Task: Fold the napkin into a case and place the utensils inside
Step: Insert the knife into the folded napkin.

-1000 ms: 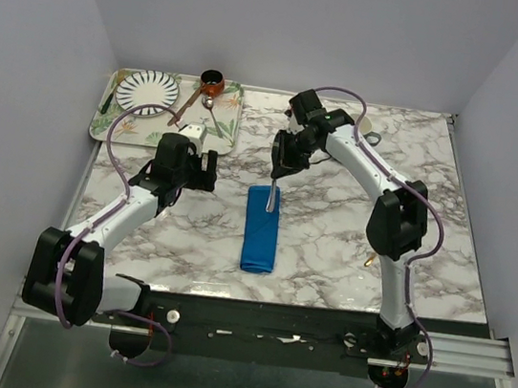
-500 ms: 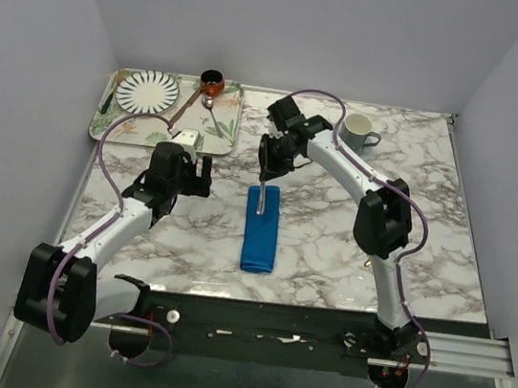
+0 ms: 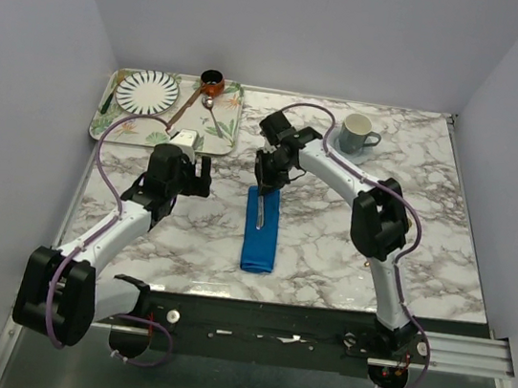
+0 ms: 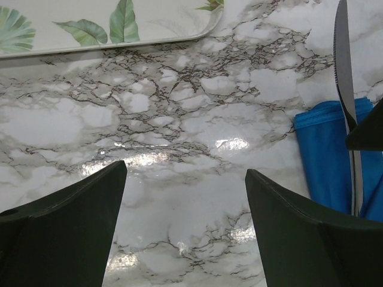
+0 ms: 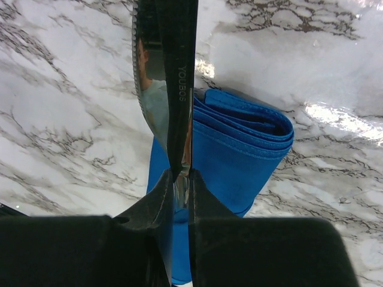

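Note:
The napkin lies folded as a narrow blue case (image 3: 260,238) in the middle of the marble table, its layered open end (image 5: 242,128) towards the far side. My right gripper (image 3: 269,186) hangs over that far end, shut on a silver serrated knife (image 5: 169,72). The knife's handle points down along the top of the cloth. In the right wrist view the gripper (image 5: 181,176) pinches the knife by its handle. My left gripper (image 4: 185,170) stands open and empty over bare marble, left of the case (image 4: 326,155). The knife (image 4: 342,72) shows at the right edge of the left wrist view.
A leaf-patterned tray (image 3: 225,124) at the far left carries a striped plate (image 3: 147,90), a small brown pot (image 3: 212,81) and a silver spoon (image 3: 191,101). A mug on a saucer (image 3: 356,133) stands far right of centre. Grey walls enclose the table.
My right arm swung left and towards the near side, bringing the knife down along the case's top and uncovering the mug. My left gripper shifted slightly towards the near side, still open.

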Controlling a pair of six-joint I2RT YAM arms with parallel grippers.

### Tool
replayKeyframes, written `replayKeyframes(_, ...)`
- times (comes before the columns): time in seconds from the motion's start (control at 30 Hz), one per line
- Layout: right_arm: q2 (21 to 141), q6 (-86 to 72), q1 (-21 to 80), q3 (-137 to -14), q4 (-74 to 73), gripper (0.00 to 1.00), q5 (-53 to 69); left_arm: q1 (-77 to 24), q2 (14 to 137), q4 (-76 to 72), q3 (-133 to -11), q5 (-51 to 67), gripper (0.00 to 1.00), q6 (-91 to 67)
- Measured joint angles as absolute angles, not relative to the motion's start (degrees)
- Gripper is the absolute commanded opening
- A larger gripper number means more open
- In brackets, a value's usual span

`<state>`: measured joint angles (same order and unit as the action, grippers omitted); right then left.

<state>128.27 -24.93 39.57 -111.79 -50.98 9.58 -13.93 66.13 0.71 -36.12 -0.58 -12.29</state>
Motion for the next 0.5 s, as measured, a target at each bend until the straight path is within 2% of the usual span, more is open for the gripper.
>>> replayKeyframes(0.5,126.9,-25.7,41.3,-104.5,-50.7,0.01,9.5,-13.9,64.9,-0.7,-33.9,-0.6,0.93,-13.2)
